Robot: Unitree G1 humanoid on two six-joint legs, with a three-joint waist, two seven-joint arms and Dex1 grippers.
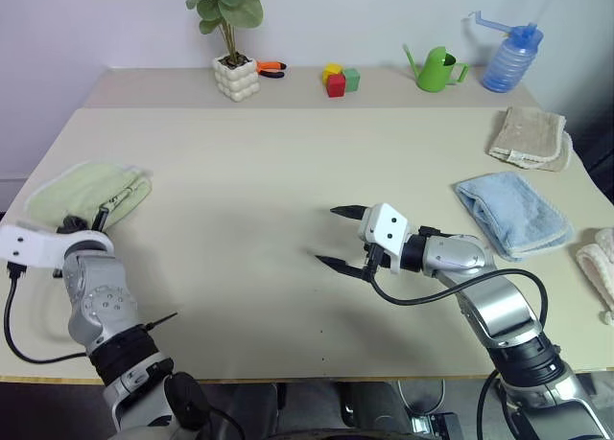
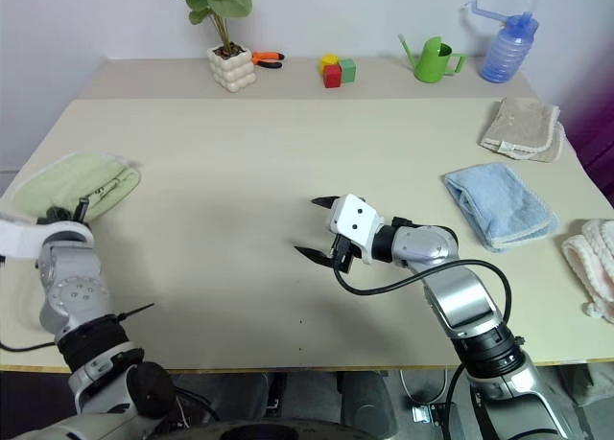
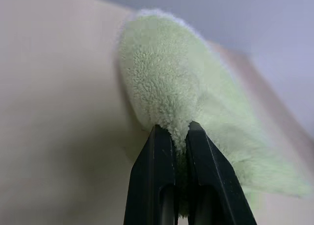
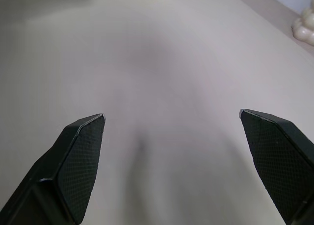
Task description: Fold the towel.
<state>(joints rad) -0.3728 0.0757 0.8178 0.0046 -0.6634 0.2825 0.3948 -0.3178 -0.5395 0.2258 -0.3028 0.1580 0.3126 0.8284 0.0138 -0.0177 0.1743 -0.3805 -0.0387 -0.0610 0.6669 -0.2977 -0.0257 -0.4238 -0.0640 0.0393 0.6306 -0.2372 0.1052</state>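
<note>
Towel (image 3: 167,87), soft and limp, pinched at a bunched edge by left claw (image 3: 180,132); right claw (image 1: 342,237) gapes empty over tabletop (image 1: 288,172).

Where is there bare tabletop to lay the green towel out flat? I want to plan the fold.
The widest bare patch lies between the green towel at the table's left edge and the open right gripper, reaching back toward the plant pot. The right side is crowded: blue towel, beige towel, pinkish towel.

Towel (image 1: 91,191) at table (image 1: 288,172) left edge, pinched by left gripper (image 3: 179,137); right gripper (image 1: 338,237) mid-table; three other towels (image 1: 513,210) far right.
</note>
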